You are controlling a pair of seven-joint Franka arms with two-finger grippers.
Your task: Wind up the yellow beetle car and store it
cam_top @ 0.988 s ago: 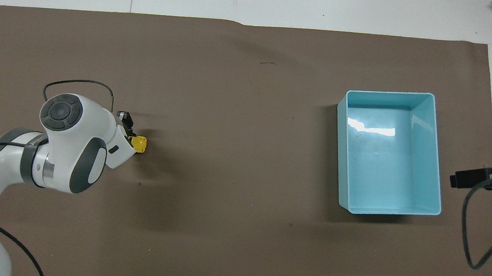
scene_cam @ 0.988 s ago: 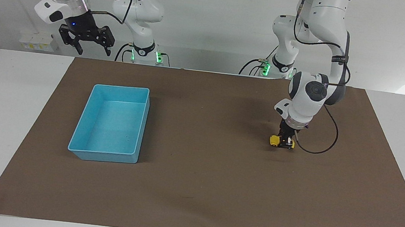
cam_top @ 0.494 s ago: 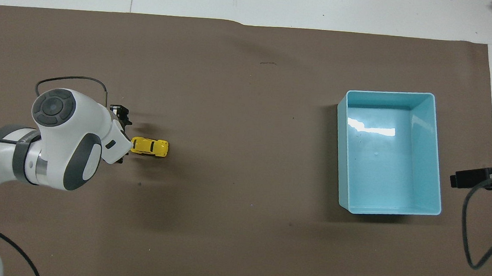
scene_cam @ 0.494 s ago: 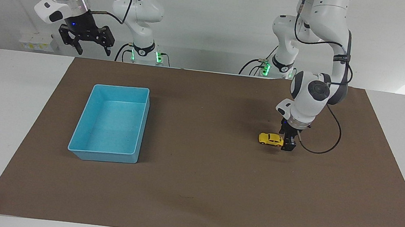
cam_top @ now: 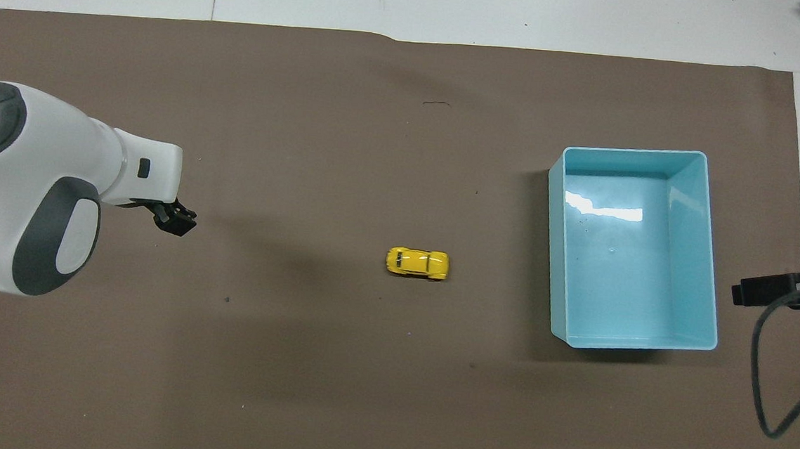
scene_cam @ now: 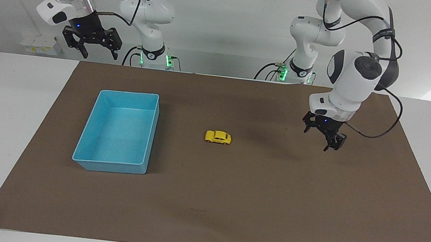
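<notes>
The yellow beetle car stands free on its wheels near the middle of the brown mat, between the tray and my left gripper; it also shows in the overhead view. The light-blue tray is empty, toward the right arm's end. My left gripper is open and empty, raised over the mat toward the left arm's end, well apart from the car. My right gripper waits open and high, close to the robots' edge of the table near the tray.
The brown mat covers most of the white table. A black cable loops from the left arm's wrist. The right arm's black tip and cable show beside the tray in the overhead view.
The left gripper let go of the car and rose, moving toward the left arm's end. The car rolled across the mat toward the tray. The right arm stayed still.
</notes>
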